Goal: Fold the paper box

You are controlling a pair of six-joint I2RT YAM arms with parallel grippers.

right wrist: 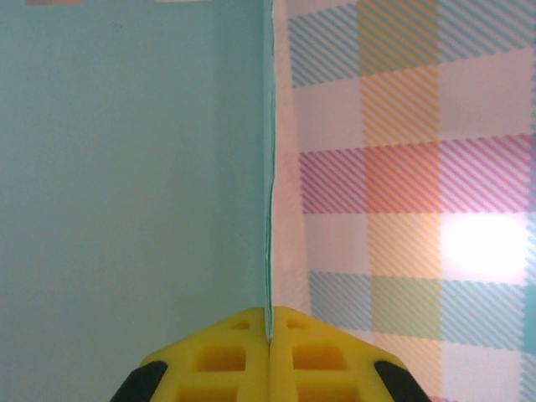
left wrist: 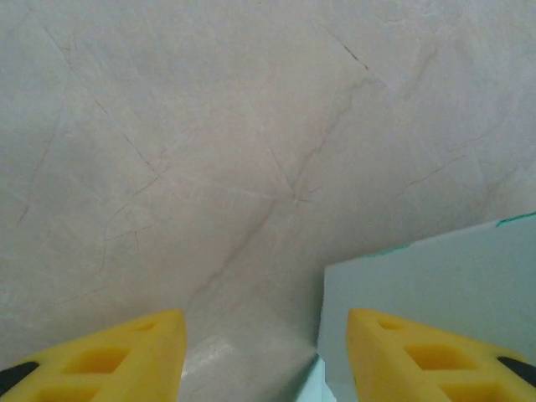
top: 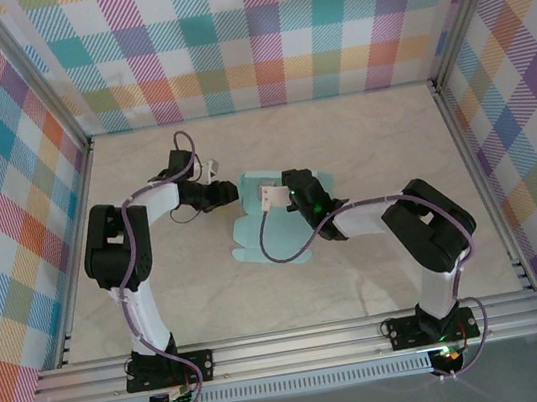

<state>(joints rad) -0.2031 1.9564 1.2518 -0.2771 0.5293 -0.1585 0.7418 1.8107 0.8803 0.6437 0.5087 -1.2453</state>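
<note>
Pinching one raised flap of the paper box (top: 246, 235) along its thin edge, the right pincer (right wrist: 270, 328) is closed, and the card runs straight up from between its yellow fingers (right wrist: 226, 356). From the wrist, the mint face of the flap fills the left side and the checked wall (right wrist: 402, 184) stands behind it, so the flap is upright rather than flat. Holding it by the edge probably lets the arm swing the flap about its crease without crushing the panel.

The rest of the sheet lies mostly flat in the middle of the tabletop (top: 370, 135), between the two arms. Its lifted part is on the far side, where the right pincer holds it.

The left pincer (left wrist: 264, 362) is open, its fingers well apart and low over the bare tabletop at the sheet's left side. A mint panel rises just beyond its right finger, and its corner reaches a little into the gap, but nothing is clamped. It looks placed to brace or catch that neighbouring panel once the held flap is brought over. The fold appears only partly made, with most flaps not yet turned up.
</note>
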